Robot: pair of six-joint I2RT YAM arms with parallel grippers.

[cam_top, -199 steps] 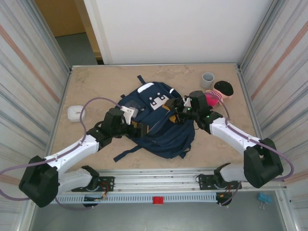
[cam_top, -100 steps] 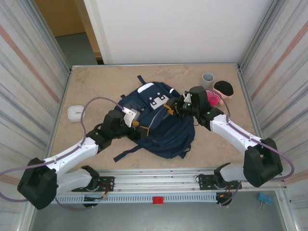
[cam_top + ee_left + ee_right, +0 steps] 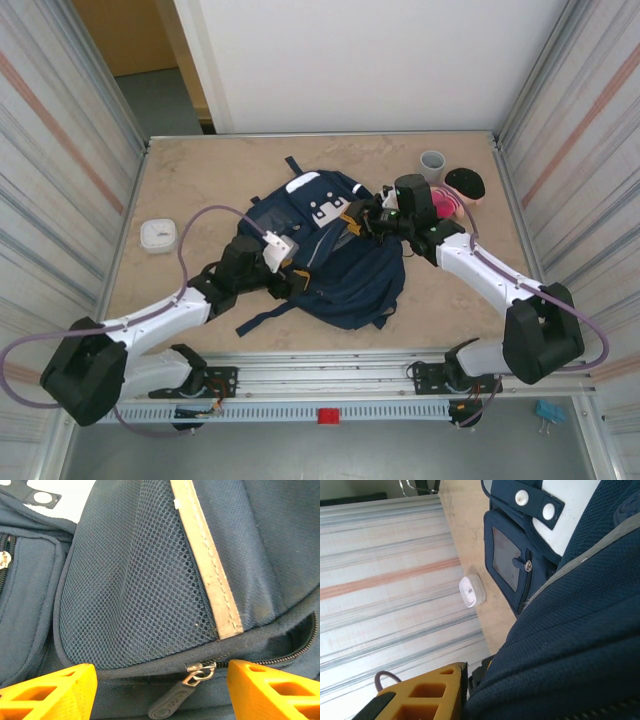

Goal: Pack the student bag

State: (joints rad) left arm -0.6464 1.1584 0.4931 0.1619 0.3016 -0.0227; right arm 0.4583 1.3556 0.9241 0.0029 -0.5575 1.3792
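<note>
Both arms have barely moved over the last second: the left end effector (image 3: 288,272) stays on the bag's left side, and the right end effector (image 3: 362,222) stays at the bag's far-right shoulder.

The student bag (image 3: 345,275) lies flat in the middle of the surface (image 3: 200,170). On the left wrist view, a partly open zipper runs below a mesh pocket (image 3: 135,590), and its zipper pull (image 3: 170,704) sits between the left end effector's two orange tips, which stand well apart and hold nothing. The right end effector seems pinched on a fold of bag fabric. Only one finger (image 3: 427,692) shows, with cloth pressed against it.

The step in hand looks like opening the bag. The left tips should close squarely on the pull tab, not on the slider or cloth, then draw along the zipper line while the right holds the fabric taut.

A white case (image 3: 157,235) rests near the left edge, and a grey cup (image 3: 432,165) and a doll (image 3: 455,195) near the far right corner. The right's second finger is hidden, the zipper's run is cut off at the picture's edge, and what is inside the bag cannot be seen.
</note>
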